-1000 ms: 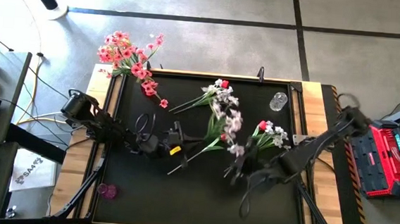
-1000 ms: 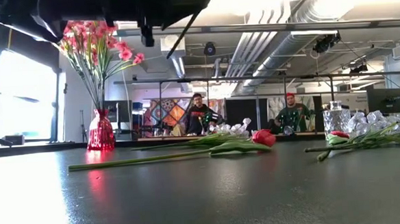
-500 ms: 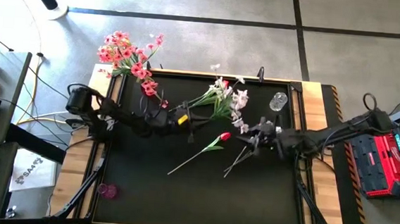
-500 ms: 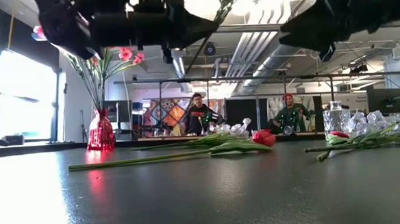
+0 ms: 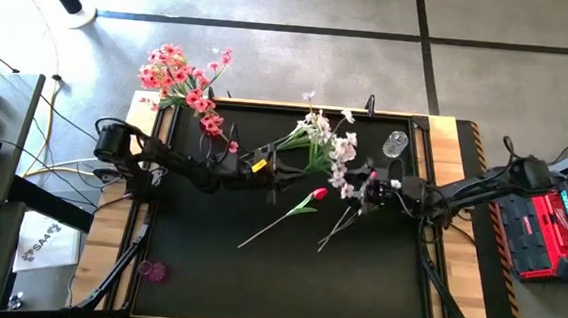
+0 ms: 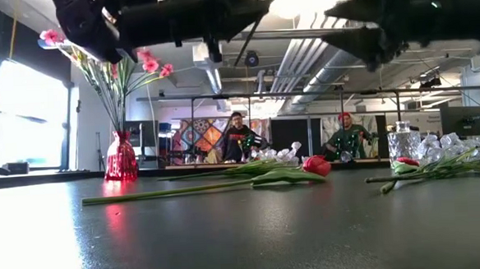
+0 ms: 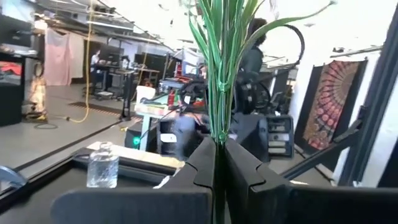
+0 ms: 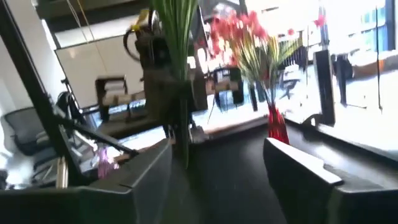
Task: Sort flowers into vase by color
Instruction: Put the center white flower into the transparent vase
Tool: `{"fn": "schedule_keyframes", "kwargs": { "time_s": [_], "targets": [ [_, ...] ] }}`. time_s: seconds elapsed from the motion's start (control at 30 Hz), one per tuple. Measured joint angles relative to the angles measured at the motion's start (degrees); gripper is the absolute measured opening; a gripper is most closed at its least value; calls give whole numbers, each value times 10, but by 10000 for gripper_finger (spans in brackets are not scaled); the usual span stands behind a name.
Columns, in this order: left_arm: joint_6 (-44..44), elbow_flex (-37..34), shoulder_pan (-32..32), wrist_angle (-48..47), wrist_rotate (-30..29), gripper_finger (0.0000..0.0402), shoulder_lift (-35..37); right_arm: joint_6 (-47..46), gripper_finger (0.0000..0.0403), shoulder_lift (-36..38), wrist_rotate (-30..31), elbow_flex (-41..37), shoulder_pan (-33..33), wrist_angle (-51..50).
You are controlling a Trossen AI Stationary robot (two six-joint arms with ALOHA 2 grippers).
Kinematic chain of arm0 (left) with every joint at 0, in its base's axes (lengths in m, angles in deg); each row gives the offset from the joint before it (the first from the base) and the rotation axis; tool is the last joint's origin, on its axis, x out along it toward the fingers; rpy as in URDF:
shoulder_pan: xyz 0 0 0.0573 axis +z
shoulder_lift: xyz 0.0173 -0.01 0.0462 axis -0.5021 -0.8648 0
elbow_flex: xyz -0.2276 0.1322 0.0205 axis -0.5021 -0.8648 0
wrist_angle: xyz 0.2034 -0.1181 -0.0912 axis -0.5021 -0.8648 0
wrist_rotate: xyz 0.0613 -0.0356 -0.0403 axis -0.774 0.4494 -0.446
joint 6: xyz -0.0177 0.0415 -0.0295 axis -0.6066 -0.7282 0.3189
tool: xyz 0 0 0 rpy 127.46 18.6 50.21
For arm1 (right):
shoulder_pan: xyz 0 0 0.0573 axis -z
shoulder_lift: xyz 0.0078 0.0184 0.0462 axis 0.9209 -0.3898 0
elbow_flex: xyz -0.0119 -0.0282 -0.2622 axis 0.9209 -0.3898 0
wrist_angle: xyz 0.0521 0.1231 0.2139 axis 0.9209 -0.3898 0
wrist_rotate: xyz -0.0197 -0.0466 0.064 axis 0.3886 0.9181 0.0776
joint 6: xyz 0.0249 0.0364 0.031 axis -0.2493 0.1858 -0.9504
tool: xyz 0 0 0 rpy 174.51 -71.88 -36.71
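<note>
One red tulip [image 5: 317,193] and a loose spray [image 5: 338,223] lie on the black table [image 5: 196,263], nearest the low camera. Above them the left gripper [image 5: 281,169] pinches the white bunch [image 5: 327,142] by its stems, while the right gripper [image 5: 358,184], which has not yet taken it, now stands spread. Farther back, two vases: the red vase [image 6: 120,157] holds the pink flowers [image 5: 181,82]; the clear vase [image 5: 394,144] contains nothing visible.

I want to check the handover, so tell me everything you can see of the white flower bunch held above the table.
The white flower bunch is a spray of small pale blossoms on thin green stems, artificial-looking. It is held off the table: the left gripper is shut on the stems, which stand upright between its fingers. The blossoms fan toward the far edge. The right gripper is open beside it, not gripping.
</note>
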State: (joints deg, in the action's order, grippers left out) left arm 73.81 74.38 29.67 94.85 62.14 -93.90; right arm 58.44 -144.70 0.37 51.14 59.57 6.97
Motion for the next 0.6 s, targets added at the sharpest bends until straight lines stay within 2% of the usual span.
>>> {"fn": "schedule_keyframes", "kwargs": {
  "time_s": [0.13, 0.3, 0.47, 0.6],
  "targets": [
    [-6, 5, -4, -4, -10, 1, 0, 48, 260, -44, -14, 70, 5, -12],
    [-36, 5, -2, -26, -28, 1, 0, 94, 251, -98, -16, 140, 8, -29],
    [-65, 5, 16, -52, -25, 1, 0, 106, 220, -137, -29, 184, 29, -29],
    [-59, 5, 31, -71, -23, 1, 0, 97, 172, -149, -32, 197, 56, -29]
  ]
}}
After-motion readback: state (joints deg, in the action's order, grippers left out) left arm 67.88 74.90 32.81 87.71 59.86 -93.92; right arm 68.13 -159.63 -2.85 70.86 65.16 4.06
